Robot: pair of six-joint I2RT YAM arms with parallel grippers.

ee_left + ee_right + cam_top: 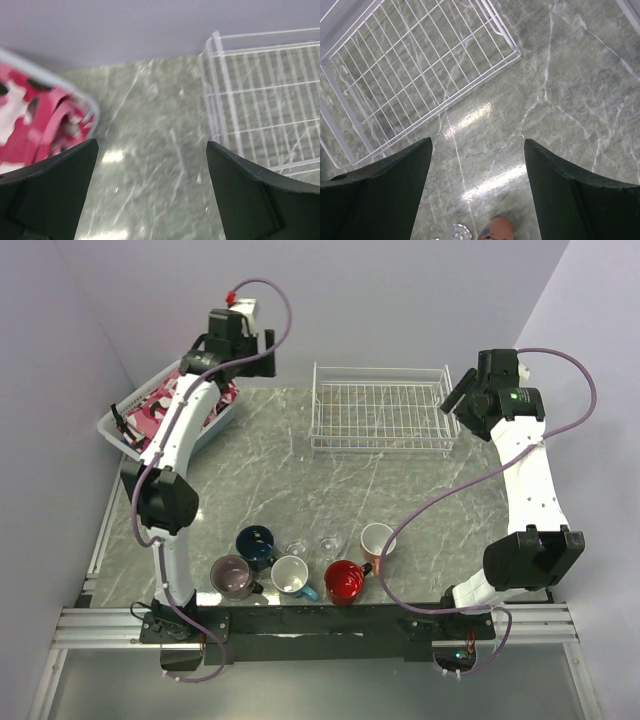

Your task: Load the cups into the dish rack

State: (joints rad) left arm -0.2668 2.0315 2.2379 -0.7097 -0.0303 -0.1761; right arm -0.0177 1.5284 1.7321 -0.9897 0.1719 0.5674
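Note:
Near the table's front edge stand a navy mug (256, 541), a mauve mug (232, 577), a white mug with a light blue handle, a red mug (345, 581) and a salmon mug (377, 540). Two small clear glasses (296, 545) (330, 542) sit between them. The white wire dish rack (380, 412) is at the back, with nothing in it. My left gripper (262, 358) hangs open, high at the rack's left. My right gripper (458, 390) is open beside the rack's right end. The right wrist view shows the salmon mug (497, 229) and a glass (459, 232) at its bottom edge.
A white plastic basket (120, 423) with pink cloth (158, 410) sits at the back left, under the left arm. Purple walls close in the back and both sides. The marbled table top (300, 490) lies between the rack and the mugs.

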